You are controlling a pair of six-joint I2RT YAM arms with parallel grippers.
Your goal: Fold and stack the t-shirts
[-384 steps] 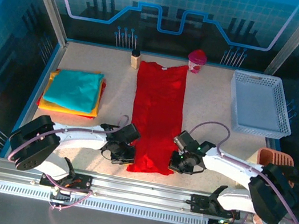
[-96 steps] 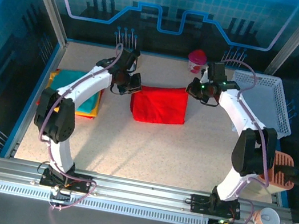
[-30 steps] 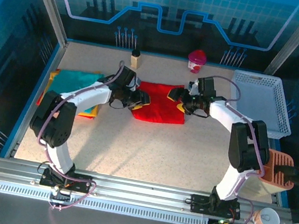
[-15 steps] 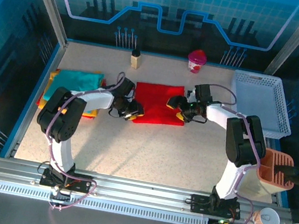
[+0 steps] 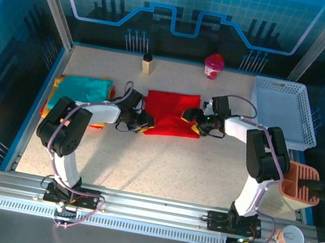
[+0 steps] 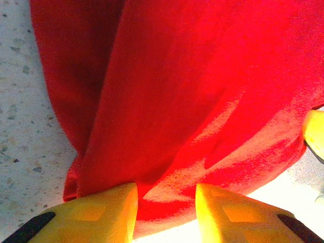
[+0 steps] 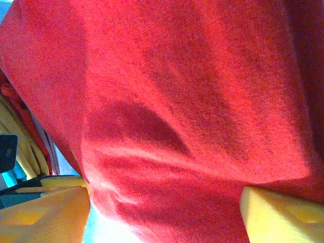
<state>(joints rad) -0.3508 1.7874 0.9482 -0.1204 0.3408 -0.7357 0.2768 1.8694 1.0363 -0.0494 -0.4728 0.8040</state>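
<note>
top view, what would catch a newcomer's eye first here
The bright red shirt, folded into a rectangle at the middle back of the table, with the left gripper and right gripper at its two ends. Next, the teal-topped shirt stack at the left and the white basket at the right.

The left arm (image 5: 98, 111) and right arm (image 5: 238, 126) have white shells with black joint housings. A mauve cable (image 5: 234, 98) loops along each. Black base blocks (image 5: 71, 194) sit at six o'clock. The jaws are blocky and bright yellow with black backing.
</note>
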